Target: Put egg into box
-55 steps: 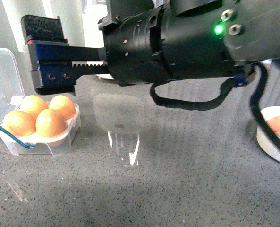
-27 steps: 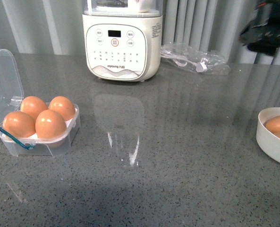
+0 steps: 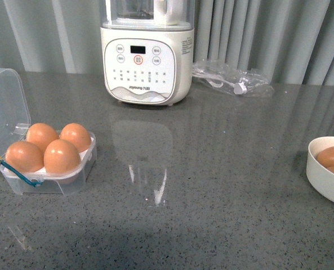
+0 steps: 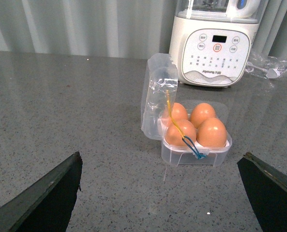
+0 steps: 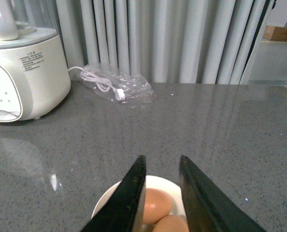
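Four orange-brown eggs (image 3: 61, 156) are seated in the box (image 3: 43, 184) (lid open). The left claw (image 4: 161, 155) is spread wide; the right claw (image 5: 161, 159) is held narrowly parted above the bowl (image 5: 108, 199).

Jaws matte black: flat, wedge-shaped blades, tapering tips.
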`<control>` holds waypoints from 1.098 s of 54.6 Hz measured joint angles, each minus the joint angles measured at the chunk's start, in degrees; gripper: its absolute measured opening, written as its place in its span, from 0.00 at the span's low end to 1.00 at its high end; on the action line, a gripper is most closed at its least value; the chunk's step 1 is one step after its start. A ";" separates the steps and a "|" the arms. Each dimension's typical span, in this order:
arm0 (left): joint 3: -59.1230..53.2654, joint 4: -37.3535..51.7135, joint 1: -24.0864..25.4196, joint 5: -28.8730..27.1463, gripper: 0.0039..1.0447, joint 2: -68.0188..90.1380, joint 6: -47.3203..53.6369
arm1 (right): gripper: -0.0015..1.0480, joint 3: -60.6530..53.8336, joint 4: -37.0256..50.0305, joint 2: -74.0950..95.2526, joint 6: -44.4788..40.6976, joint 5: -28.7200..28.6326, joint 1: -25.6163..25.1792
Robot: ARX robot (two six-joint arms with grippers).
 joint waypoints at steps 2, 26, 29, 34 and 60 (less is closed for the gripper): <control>0.00 0.00 0.00 0.00 0.94 0.00 0.00 | 0.13 -0.94 0.15 -1.05 -0.04 -0.24 -0.26; 0.00 0.00 0.00 0.00 0.94 0.00 0.00 | 0.03 -12.37 -4.15 -17.05 -0.28 -4.98 -5.44; 0.00 0.00 0.00 0.02 0.94 0.00 0.00 | 0.03 -13.20 -5.46 -19.17 -0.28 -4.98 -5.44; 0.00 0.00 0.00 0.02 0.94 0.00 0.00 | 0.03 -14.19 -7.63 -22.49 -0.26 -4.98 -5.44; 0.00 0.00 0.00 0.02 0.94 0.00 0.00 | 0.03 -17.44 -15.93 -34.93 -0.28 -4.98 -5.44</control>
